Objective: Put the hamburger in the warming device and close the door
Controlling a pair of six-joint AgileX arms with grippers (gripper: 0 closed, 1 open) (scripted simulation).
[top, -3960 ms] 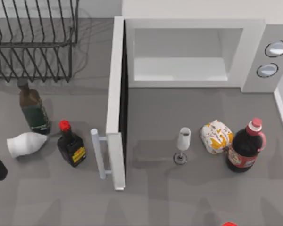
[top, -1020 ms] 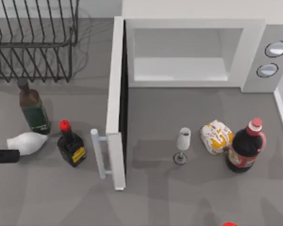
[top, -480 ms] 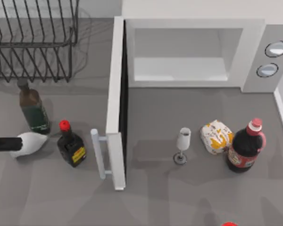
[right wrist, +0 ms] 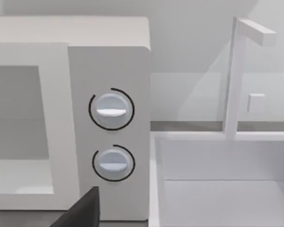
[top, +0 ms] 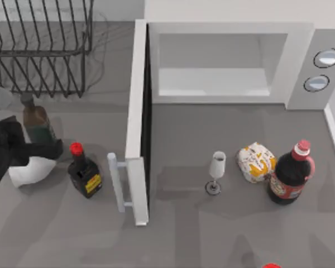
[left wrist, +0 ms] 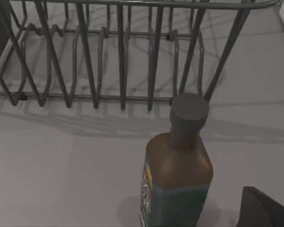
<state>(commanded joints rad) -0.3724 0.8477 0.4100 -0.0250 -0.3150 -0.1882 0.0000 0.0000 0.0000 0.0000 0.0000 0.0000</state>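
The hamburger (top: 255, 162), a crumpled white and yellow-orange bundle, lies on the table in front of the warming device (top: 301, 61), between a wine glass (top: 216, 170) and a red-capped dark bottle (top: 290, 173). The white microwave's cavity is bare. The door (top: 137, 111) stands wide open, with its bar handle (top: 116, 181) facing left. My left gripper (top: 47, 149) is far to the left, beside a brown and green bottle (left wrist: 177, 184) and over a lying white bottle (top: 30, 170). A dark tip of my right gripper (right wrist: 83, 210) shows in the right wrist view, facing the two dials (right wrist: 111, 109).
A black wire dish rack (top: 39, 44) fills the back left. A small red-capped sauce bottle (top: 84, 170) stands left of the door handle. A white tray wall (right wrist: 217, 137) sits right of the microwave. A red cap (top: 271, 266) peeks in at the front edge.
My left arm has swung in from the table's left edge and now covers more of the area by the white and green bottles. Nothing on the table has moved.
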